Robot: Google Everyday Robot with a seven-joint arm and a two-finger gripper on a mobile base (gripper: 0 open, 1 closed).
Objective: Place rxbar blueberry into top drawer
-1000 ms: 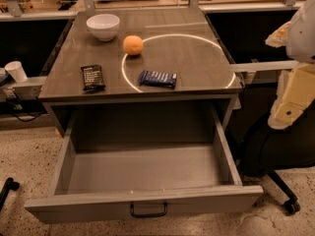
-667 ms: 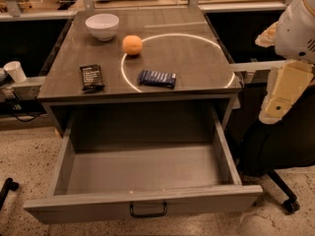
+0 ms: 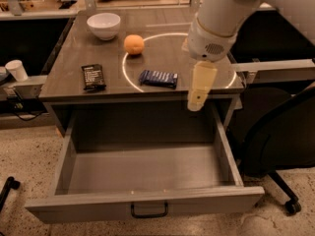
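The rxbar blueberry (image 3: pixel 158 78), a dark blue bar with pale lettering, lies flat near the front edge of the grey tabletop (image 3: pixel 162 53). The top drawer (image 3: pixel 147 203) is pulled wide open below the table, its dark pull handle (image 3: pixel 149 211) at the front centre, and nothing lies inside it. My gripper (image 3: pixel 197 101) hangs from the white arm, pointing down over the table's front right edge, just right of the blue bar and above the drawer's right rear corner. It holds nothing that I can see.
A black-wrapped bar (image 3: pixel 93 76), an orange (image 3: pixel 134 44) and a white bowl (image 3: pixel 103 25) sit on the left part of the tabletop. A black office chair (image 3: pixel 280 132) stands to the right. A white cup (image 3: pixel 17 69) sits on a ledge at the left.
My arm has swung in from the right edge of view to the left, and the gripper now hangs over the table's front right, close to the blue bar. Objects have not moved.
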